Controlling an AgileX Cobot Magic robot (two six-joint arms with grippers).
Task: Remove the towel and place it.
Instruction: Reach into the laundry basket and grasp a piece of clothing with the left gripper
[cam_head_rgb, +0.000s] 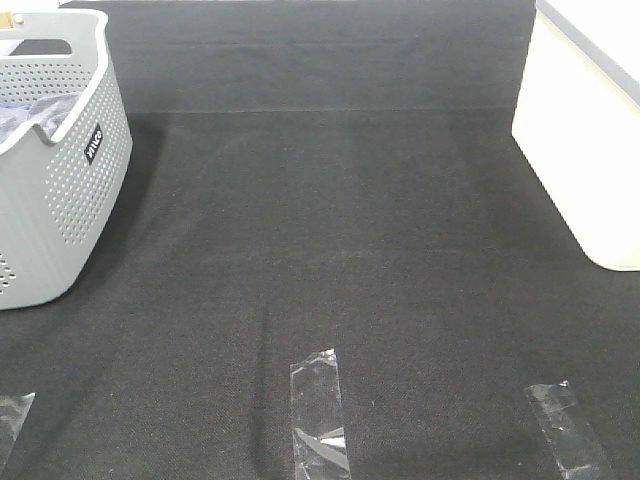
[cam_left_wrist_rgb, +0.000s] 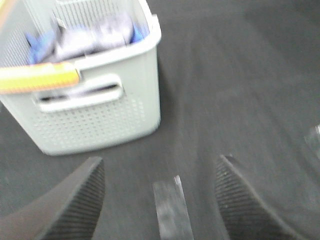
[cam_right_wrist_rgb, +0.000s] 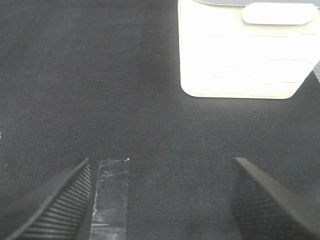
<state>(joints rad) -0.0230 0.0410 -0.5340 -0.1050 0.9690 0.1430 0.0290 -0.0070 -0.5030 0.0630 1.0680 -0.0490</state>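
Perforated grey basket (cam_head_rgb: 70, 190) at the black mat's (cam_head_rgb: 330, 220) left, white bin (cam_head_rgb: 585, 140) at its right, 3 tape strips (cam_head_rgb: 320, 415) near the front. The towel (cam_left_wrist_rgb: 95, 35), crumpled slate grey-purple, lies inside the basket beside a blue cloth (cam_left_wrist_rgb: 39, 49). Left gripper (cam_left_wrist_rgb: 160, 165) and right gripper (cam_right_wrist_rgb: 162, 165): jaws apart, empty

Of the robot's body only the gripper fingers are visible. The left gripper (cam_left_wrist_rgb: 160, 165) has two dark grey, nearly black fingers (cam_left_wrist_rgb: 75, 205), one on each side of a tape strip (cam_left_wrist_rgb: 171, 210); each is broad, narrows to a rounded tip and has fine parallel ridges on its inner pad, although this view is blurred. The right gripper (cam_right_wrist_rgb: 162, 162) has fingers (cam_right_wrist_rgb: 260, 205) of the same dark colour and wedge shape, and the ridged pads facing the tape strip there look sharper.
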